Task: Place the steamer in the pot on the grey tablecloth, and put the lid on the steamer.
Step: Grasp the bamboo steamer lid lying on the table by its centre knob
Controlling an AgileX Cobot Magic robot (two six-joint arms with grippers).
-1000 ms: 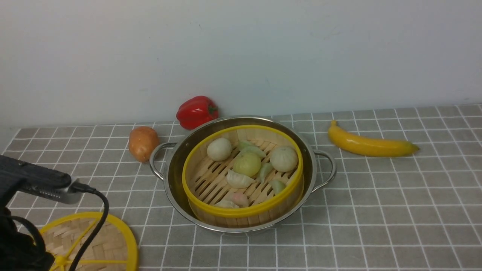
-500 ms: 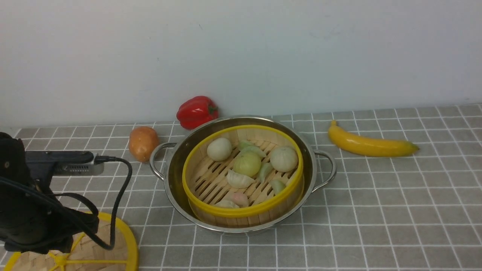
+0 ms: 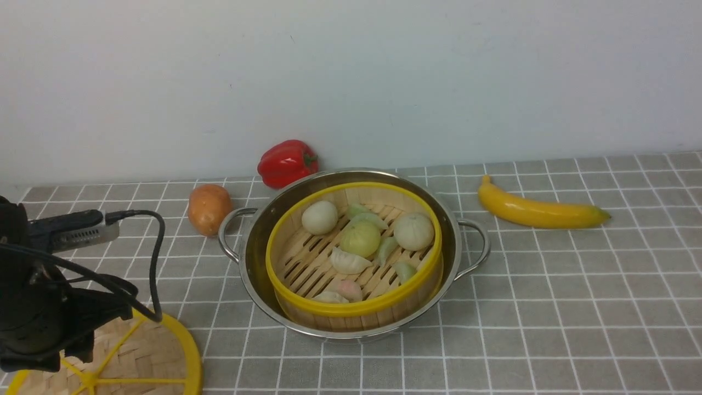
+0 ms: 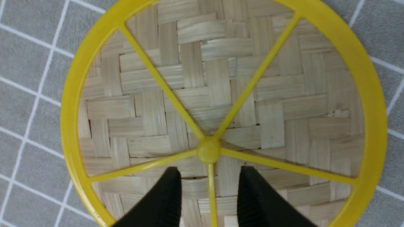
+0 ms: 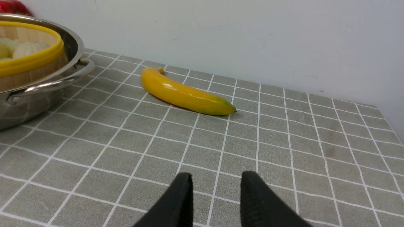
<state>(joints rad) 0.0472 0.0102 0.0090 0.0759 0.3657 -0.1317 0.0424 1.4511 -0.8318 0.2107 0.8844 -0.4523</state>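
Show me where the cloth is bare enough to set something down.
Widest bare patch: grey tablecloth right of the pot, nearer than the banana. Narrower strip between the lid and pot. Crowded at back left: potato and red pepper sit close by the pot.

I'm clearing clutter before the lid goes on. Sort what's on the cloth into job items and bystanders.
For the job: steamer, seated in the pot; lid, lying flat on the grey tablecloth.
Just lying about: red pepper, potato, banana.

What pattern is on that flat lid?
The lid: woven tan bamboo, yellow rim and spokes; clearest in the left wrist view.
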